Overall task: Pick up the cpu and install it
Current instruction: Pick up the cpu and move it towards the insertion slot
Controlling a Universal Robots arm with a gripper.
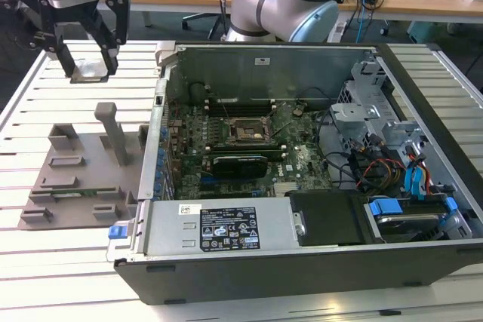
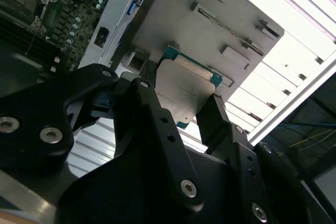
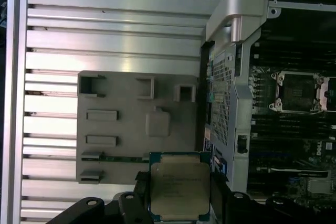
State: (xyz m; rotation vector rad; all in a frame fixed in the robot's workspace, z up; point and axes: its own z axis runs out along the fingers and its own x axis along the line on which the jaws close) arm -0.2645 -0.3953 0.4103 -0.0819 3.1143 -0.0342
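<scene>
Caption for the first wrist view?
Pincer shut on the cpu, with grey holder plate and open computer case beyond.

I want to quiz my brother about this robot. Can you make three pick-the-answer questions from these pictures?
1. Where is the small flat square silvery chip? A on the floor; B between the black fingers; C in a box.
2. What colour is the flat plastic holder tray? A grey; B red; C yellow.
3. The black square socket frame is: A empty; B holding a chip; C covered by a fan.
Answers: B, both wrist views show the fingers clamping it; A, it looks grey all over; A, nothing sits inside it.
</scene>
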